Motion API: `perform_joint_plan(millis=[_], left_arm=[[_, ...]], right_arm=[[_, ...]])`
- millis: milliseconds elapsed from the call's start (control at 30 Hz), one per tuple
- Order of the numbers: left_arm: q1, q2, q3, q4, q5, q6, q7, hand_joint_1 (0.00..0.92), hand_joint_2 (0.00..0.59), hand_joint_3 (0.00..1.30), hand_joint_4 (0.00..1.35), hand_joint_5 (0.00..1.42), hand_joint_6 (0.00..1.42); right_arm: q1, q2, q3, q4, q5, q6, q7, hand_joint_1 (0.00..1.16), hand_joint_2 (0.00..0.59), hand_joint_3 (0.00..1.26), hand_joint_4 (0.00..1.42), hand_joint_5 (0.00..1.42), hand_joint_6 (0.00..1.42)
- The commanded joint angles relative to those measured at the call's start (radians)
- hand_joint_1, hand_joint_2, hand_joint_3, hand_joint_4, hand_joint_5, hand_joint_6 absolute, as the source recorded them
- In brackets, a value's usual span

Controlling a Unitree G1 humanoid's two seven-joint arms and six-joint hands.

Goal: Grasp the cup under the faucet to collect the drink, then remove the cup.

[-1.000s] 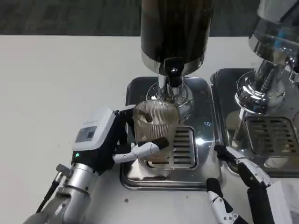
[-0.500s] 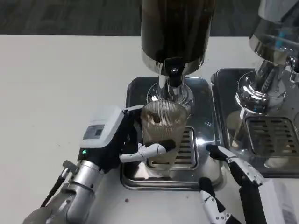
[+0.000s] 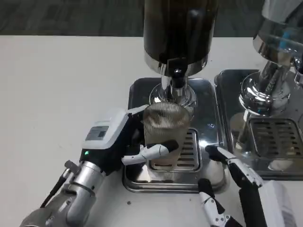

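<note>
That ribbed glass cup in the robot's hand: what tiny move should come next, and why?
Probably ease the left hand's fingers open around the cup. The left hand grips the cup on the drip tray, just below the spout, and it looks nearly empty.

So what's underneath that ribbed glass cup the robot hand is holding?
A slotted metal grille set in the shiny drip tray sits below the cup, held by the left robot hand. The cup's base and the grille directly beneath are partly visible.
</note>
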State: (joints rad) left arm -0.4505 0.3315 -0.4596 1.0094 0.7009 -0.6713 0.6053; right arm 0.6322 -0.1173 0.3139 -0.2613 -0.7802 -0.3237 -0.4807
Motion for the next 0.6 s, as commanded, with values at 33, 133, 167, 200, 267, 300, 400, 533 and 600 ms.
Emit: perform_joint_plan(millis=[33, 133, 167, 200, 267, 300, 400, 533, 600], left_arm=[[-0.019, -0.002, -0.014, 0.004, 0.012, 0.018, -0.032, 0.03, 0.103, 0.38, 0.41, 0.57, 0.67], [-0.022, -0.004, -0.019, 0.006, 0.02, 0.021, -0.031, 0.025, 0.101, 0.36, 0.4, 0.56, 0.67], [-0.023, -0.006, -0.02, 0.006, 0.023, 0.023, -0.03, 0.024, 0.101, 0.36, 0.39, 0.56, 0.65], [-0.027, -0.008, -0.022, 0.006, 0.025, 0.028, -0.03, 0.017, 0.102, 0.36, 0.39, 0.55, 0.65], [-0.031, -0.012, -0.026, 0.005, 0.028, 0.035, -0.03, 0.012, 0.101, 0.35, 0.38, 0.55, 0.64], [-0.034, -0.013, -0.027, 0.006, 0.027, 0.037, -0.033, 0.011, 0.101, 0.35, 0.38, 0.54, 0.64], [-0.041, -0.016, -0.034, 0.012, 0.026, 0.043, -0.044, 0.009, 0.1, 0.34, 0.36, 0.53, 0.62], [-0.05, -0.02, -0.042, 0.02, 0.024, 0.048, -0.051, 0.0, 0.101, 0.31, 0.32, 0.5, 0.6], [-0.055, -0.023, -0.043, 0.021, 0.022, 0.051, -0.059, 0.0, 0.101, 0.29, 0.29, 0.48, 0.59]], right_arm=[[-0.002, 0.005, 0.0, 0.012, 0.008, 0.006, -0.012, 0.36, 0.437, 0.28, 0.3, 0.27, 0.28], [-0.003, 0.007, 0.003, 0.017, 0.008, 0.005, -0.014, 0.35, 0.437, 0.28, 0.3, 0.27, 0.28], [-0.003, 0.007, 0.003, 0.02, 0.009, 0.005, -0.015, 0.35, 0.437, 0.28, 0.3, 0.27, 0.28], [-0.003, 0.007, 0.004, 0.022, 0.009, 0.005, -0.015, 0.35, 0.437, 0.28, 0.3, 0.27, 0.28], [-0.003, 0.01, 0.006, 0.026, 0.008, 0.005, -0.02, 0.35, 0.437, 0.28, 0.31, 0.27, 0.28], [-0.003, 0.011, 0.007, 0.028, 0.008, 0.005, -0.022, 0.35, 0.437, 0.28, 0.31, 0.28, 0.28], [-0.002, 0.012, 0.009, 0.032, 0.006, 0.004, -0.028, 0.35, 0.437, 0.28, 0.31, 0.28, 0.28], [0.002, 0.016, 0.013, 0.036, 0.007, 0.005, -0.033, 0.35, 0.437, 0.28, 0.31, 0.28, 0.3], [0.001, 0.016, 0.013, 0.039, 0.01, 0.005, -0.034, 0.35, 0.437, 0.28, 0.31, 0.28, 0.3]])
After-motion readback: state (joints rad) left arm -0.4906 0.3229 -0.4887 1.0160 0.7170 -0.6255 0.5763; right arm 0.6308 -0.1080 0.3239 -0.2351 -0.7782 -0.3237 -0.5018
